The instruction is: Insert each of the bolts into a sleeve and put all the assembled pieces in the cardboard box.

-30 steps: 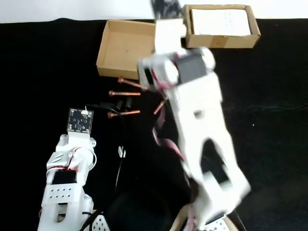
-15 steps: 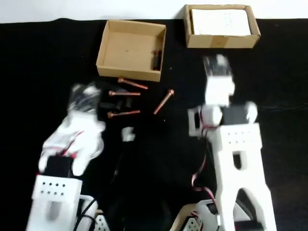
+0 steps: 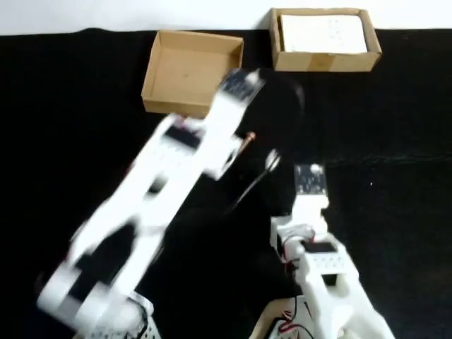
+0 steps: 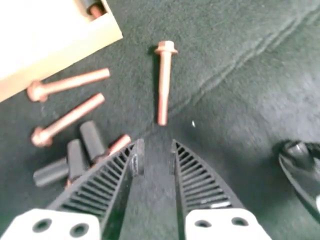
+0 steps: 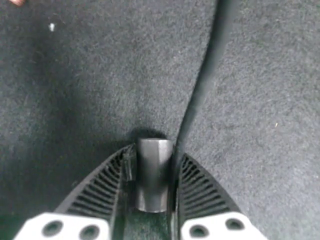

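l gripper (image 4: 154, 150) spread, bolt (image 4: 162, 82) nr box (image 4: 65, 50) | r gripper (image 5: 152, 156) clamps sleeve (image 5: 154, 177)

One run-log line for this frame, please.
left claw: open, facing lone bolt | right claw: shut on sleeve | other bolts, loose sleeves: beside cardboard box

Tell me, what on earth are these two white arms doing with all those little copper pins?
They are pairing bolts with sleeves, and the finished pieces go in the cardboard box. The left gripper hangs open just short of a lone bolt lying on the black cloth. More bolts and loose sleeves lie beside it. The right gripper is shut on one black sleeve.
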### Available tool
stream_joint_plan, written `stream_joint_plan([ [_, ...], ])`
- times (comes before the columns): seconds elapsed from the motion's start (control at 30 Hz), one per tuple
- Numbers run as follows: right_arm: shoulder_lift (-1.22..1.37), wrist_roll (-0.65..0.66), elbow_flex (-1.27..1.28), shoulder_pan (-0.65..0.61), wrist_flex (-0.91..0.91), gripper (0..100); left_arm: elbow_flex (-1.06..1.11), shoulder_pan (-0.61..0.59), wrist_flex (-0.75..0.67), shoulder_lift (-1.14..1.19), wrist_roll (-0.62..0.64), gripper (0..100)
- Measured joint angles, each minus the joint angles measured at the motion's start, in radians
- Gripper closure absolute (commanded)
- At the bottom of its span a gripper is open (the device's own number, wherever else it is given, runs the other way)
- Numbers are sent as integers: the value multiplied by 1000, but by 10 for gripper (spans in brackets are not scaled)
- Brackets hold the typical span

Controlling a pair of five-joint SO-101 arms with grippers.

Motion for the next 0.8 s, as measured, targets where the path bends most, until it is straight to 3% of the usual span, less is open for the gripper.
stream_joint_plan([
  [0.53,0,0,6,3,-11,992,-1181,8,318,1008,2,860],
  [0.8,0,0,6,3,-11,992,-1435,9,328,1200,2,858],
])
